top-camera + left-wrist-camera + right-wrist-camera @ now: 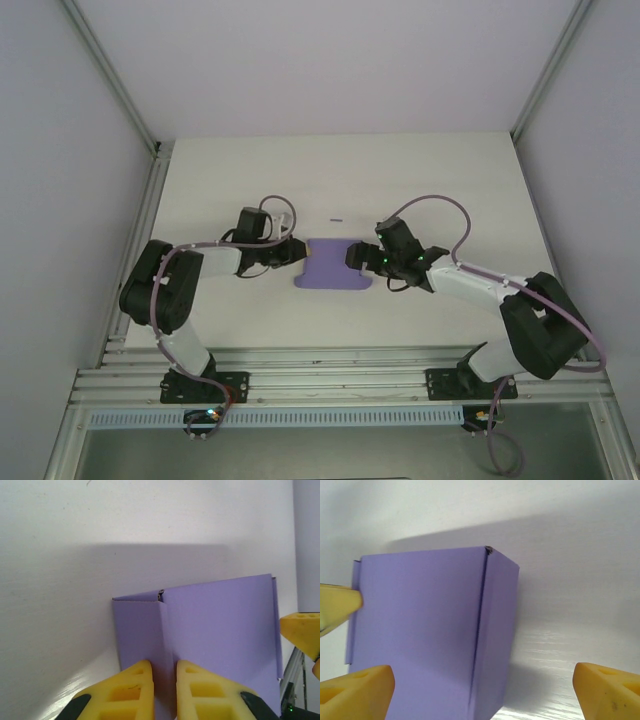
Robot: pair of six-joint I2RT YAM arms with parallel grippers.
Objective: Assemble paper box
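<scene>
One box [334, 264] sits mid-frame on the desk [230, 170]. Of two hands, I see the left hand [299, 252] pinching its fold, the right hand [353, 258] spread wide, empty.

The purple paper box [420, 630] is of thin card, matt and smooth, with sharp creases and a slightly rough cut edge at its top corner. The white flat table top [580, 580] looks mostly matt, with a soft shine and a fine grain in the lit part near the box. The yellow fingers [200, 692] of the left gripper [164, 665] and of the right gripper [481, 672] look like matt plastic with moulded pockets. The silver rails [330, 385] are bare metal
</scene>
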